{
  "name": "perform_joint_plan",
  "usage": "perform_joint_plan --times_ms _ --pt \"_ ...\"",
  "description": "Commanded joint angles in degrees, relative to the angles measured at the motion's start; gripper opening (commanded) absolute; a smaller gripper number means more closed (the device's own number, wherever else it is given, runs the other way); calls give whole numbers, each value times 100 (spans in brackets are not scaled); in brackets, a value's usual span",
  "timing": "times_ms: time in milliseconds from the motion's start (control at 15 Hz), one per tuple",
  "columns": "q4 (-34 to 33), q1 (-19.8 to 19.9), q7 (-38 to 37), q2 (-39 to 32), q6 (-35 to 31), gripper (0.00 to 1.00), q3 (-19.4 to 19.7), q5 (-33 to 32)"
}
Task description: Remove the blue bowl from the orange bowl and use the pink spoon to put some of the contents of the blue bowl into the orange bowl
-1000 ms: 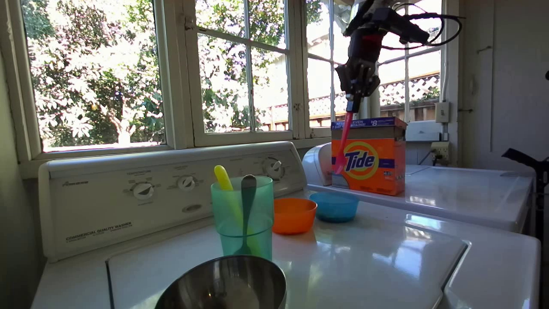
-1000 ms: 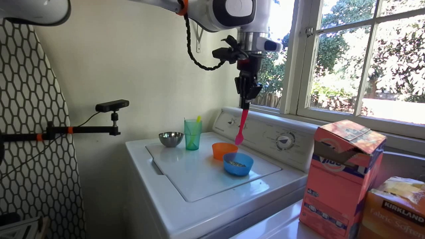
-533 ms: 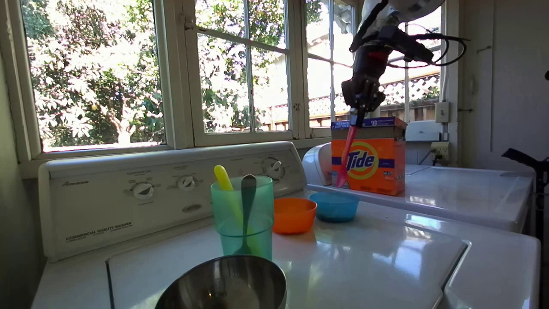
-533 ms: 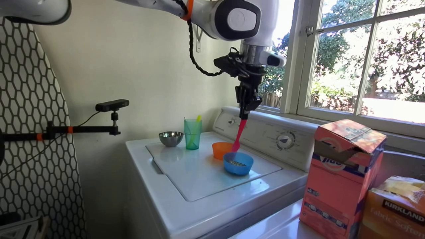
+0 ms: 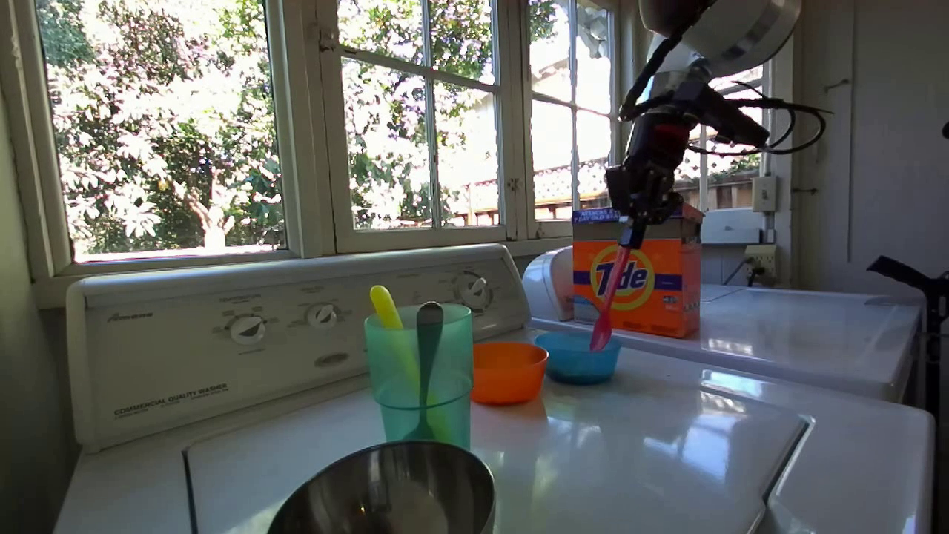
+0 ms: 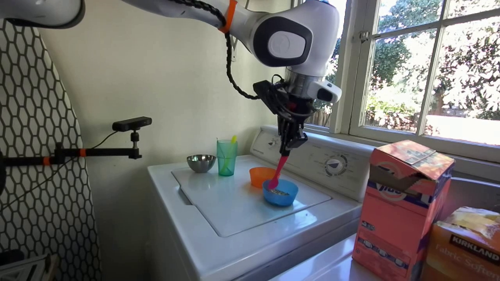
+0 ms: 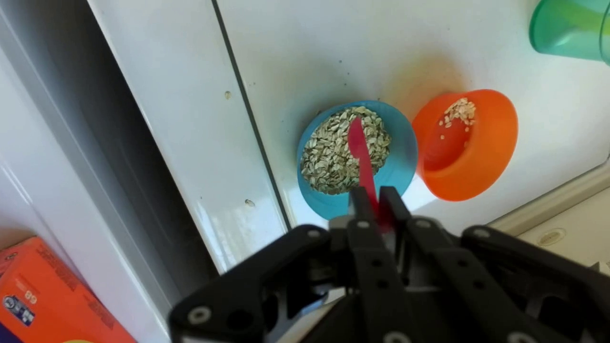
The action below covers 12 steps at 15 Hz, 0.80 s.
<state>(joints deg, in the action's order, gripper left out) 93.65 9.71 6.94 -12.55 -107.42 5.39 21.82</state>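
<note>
My gripper [image 7: 376,194] is shut on the handle of the pink spoon [image 7: 365,164], which hangs tilted with its bowl end down. In the wrist view that end lies over the oat flakes [image 7: 329,159] in the blue bowl [image 7: 399,143]. In an exterior view the spoon's tip [image 6: 273,183] is at the blue bowl's rim [image 6: 281,199], just above or in the oats; contact cannot be made out. Close beside it stands the orange bowl [image 7: 488,147], separate, with a small heap of oats inside. Both bowls rest upright on the washer lid [image 6: 218,207].
A green cup [image 5: 419,371] holding a yellow utensil [image 5: 385,308] and a grey utensil [image 5: 430,326] stands past the orange bowl. Near it is a steel bowl [image 6: 201,164]. The washer's control panel [image 6: 312,154] rises behind, and a Tide box [image 6: 394,218] stands on the neighbouring machine.
The arm has come down with the spoon, which now tilts more. Its tip has dropped from well above the bowls to the blue bowl. Neither bowl has moved.
</note>
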Motion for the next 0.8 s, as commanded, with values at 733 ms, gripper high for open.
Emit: perform_joint_plan --times_ms 733 --pt "724 45 -11 44 -913 2 -74 478"
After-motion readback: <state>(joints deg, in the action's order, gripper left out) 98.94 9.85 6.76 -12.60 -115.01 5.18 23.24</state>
